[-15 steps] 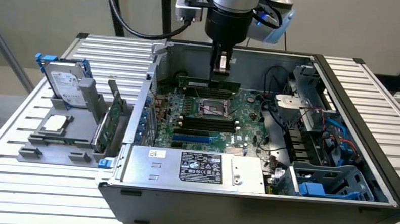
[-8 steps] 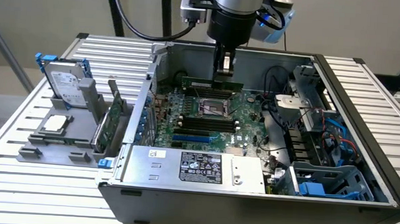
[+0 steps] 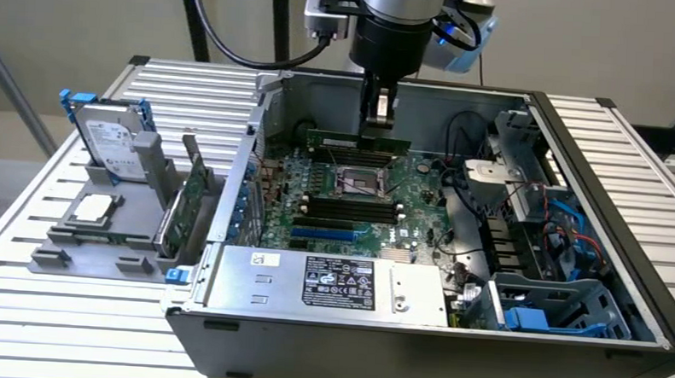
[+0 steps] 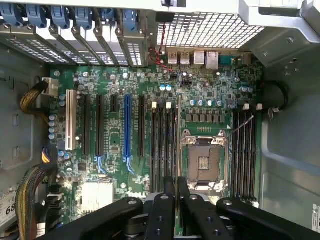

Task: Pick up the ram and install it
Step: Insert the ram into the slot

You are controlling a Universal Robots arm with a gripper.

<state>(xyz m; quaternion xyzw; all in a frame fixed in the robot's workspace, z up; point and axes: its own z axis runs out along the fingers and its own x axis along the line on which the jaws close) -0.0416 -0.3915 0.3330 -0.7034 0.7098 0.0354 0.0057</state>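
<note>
**Observed.** The gripper (image 3: 377,116) is clenched on the ram (image 3: 357,143), pinching it at mid-length along its upper edge. The stick hangs level in the upper middle of the exterior frame. It is inside the open computer case (image 3: 611,192), just beyond the CPU socket (image 3: 361,181) on the motherboard (image 3: 422,205). In the wrist view the ram (image 4: 179,135) shows edge-on as a thin line running out from the gripper (image 4: 176,185), alongside the memory slots (image 4: 162,145) and next to the socket. I cannot tell whether its lower edge is touching a slot.

**Assessment.** The part is likely light and stiff, but it is thin and would not tolerate twisting. The central hold on the top edge looks sound, since it keeps the contact edge free and the board balanced. The smooth faces may slip under an off-axis load.
</note>
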